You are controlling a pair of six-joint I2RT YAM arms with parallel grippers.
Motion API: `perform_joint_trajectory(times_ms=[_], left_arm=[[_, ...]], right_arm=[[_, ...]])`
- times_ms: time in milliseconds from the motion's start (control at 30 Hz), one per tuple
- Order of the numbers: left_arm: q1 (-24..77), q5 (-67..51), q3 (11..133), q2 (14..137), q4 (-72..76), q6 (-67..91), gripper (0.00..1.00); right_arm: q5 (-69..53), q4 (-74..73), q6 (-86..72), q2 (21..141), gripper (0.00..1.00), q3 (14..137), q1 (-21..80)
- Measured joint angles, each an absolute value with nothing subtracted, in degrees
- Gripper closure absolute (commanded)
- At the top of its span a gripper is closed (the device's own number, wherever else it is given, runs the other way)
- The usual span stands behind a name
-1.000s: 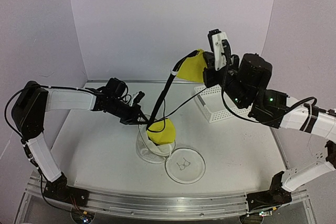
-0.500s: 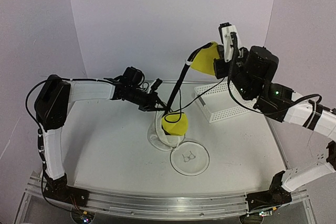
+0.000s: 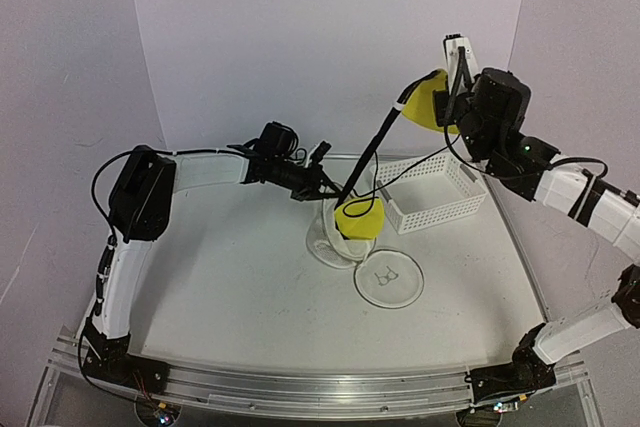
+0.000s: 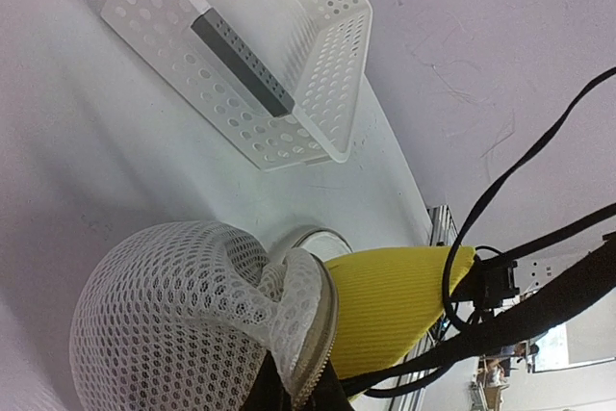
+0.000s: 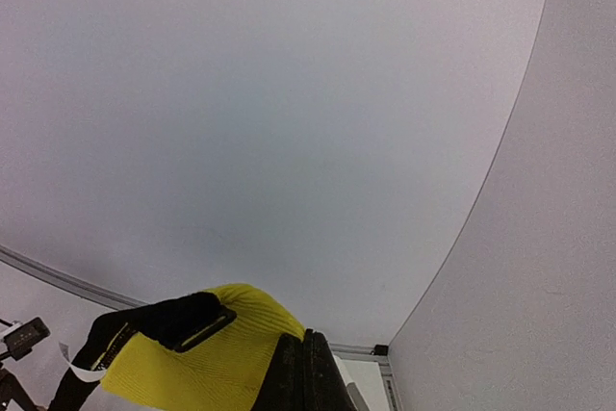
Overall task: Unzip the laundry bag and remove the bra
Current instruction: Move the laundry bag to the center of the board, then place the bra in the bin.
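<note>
Left tool point(image 3: 322, 190): jaws closed on the zip rim of the bag point(image 3: 328, 245), which sits at mid-table point(image 3: 220, 277).

Bag: light, soft mesh, likely to collapse under load. Hold it by the stiffer rim.

Bra point(image 3: 360, 218): light and soft. One yellow cup lies in the bag mouth, the other hangs high at far right, with black straps point(image 3: 378, 147) taut between. Grip a cup edge; straps may snag.

Right tool point(image 5: 303, 358): jaws together, clamped on the high cup.

Both arms, left arm point(image 3: 205, 169) and right arm point(image 3: 570, 190): white link shells, black joint housings, black bases point(image 3: 105, 352), loose black cables point(image 3: 584, 160). Left pincer point(image 3: 328, 190) and right pincer point(image 3: 448, 99): black fingers point(image 5: 300, 377).
</note>
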State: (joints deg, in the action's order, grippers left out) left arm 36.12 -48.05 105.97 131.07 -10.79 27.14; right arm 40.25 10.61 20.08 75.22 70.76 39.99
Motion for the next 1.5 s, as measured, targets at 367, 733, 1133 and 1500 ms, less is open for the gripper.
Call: perform_joint_trajectory(times_ms=[367, 733, 1133, 1500], left_arm=[[36.4, -48.01, 105.97, 134.02, -10.39, 28.8, 1.0], [36.4, -48.01, 104.47, 134.32, -9.96, 29.06, 1.0], [36.4, -48.1, 104.47, 135.41, -9.93, 30.04, 1.0], [36.4, -48.36, 104.47, 135.41, -9.96, 30.09, 1.0]], right_arm=[[35.94, 7.64, 16.03, 86.87, 1.0, 77.67, 26.3], [31.81, 4.91, 9.67, 99.46, 1.0, 80.88, 19.94], [28.67, 2.98, 2.83, 109.69, 1.0, 79.81, 18.92], [27.03, 1.96, -2.63, 109.62, 0.65, 74.98, 18.52]])
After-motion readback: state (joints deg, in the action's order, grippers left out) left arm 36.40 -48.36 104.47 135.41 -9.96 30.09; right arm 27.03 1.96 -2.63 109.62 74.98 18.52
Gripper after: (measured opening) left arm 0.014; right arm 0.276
